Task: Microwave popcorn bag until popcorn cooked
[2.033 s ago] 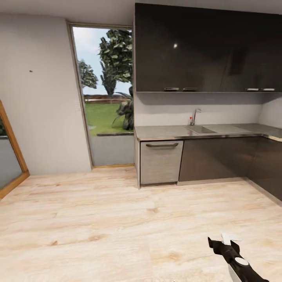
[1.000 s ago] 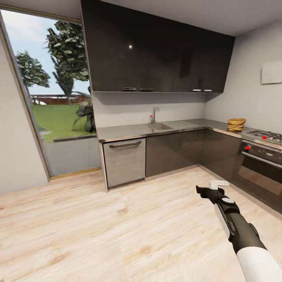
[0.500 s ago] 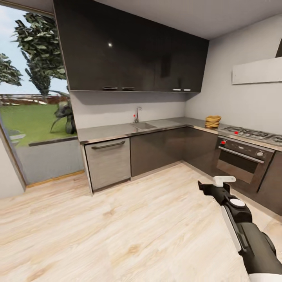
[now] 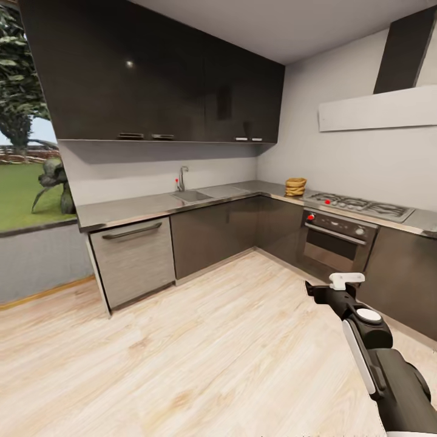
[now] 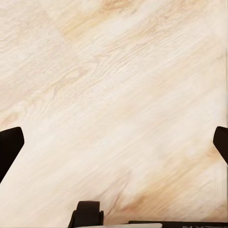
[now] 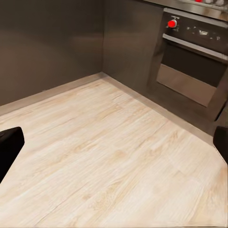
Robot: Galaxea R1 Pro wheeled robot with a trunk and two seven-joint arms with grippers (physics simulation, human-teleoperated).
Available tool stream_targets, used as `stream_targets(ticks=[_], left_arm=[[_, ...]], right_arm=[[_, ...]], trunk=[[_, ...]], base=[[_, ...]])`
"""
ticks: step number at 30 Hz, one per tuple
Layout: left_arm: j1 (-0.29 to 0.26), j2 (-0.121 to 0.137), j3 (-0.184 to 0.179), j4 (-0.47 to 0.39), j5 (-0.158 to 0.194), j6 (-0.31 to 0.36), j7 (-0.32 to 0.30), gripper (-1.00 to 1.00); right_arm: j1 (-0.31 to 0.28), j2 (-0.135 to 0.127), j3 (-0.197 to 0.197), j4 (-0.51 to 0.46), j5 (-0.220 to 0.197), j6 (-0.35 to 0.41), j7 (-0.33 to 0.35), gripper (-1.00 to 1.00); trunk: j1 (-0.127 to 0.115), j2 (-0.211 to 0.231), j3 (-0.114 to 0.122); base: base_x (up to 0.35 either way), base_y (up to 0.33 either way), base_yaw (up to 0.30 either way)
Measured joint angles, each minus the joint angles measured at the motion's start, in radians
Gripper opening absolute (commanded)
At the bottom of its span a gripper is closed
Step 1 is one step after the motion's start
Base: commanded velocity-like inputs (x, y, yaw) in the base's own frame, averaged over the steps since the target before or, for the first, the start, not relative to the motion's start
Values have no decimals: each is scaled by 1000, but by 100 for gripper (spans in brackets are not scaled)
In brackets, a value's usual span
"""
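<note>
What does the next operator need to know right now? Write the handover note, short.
Left tool: open, empty, pointing at the pale wood plank floor.
Right tool: open, empty, held out low over the floor in front of the steel oven.
Small tan-brown crumpled popcorn bag: on the grey metallic countertop, in the corner just left of the steel gas hob.
Done: robot is in the kitchen, facing the corner.
Left: drive up, grasp the bag, find the microwave, load it, heat.
</note>
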Motion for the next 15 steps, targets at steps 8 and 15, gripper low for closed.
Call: stream_targets(ticks=[8,15], left_arm=[[0,-2,0,0,-1,0,0,100],[0,1,1,0,0,0,0,100]], right_arm=[[0,0,2,1,0,0,-1,100],[0,1,3,1,0,-2,0,100]], trunk=[[0,0,0],[-1,0,0]], base=[[45,-2,-290],[322,0,-290]])
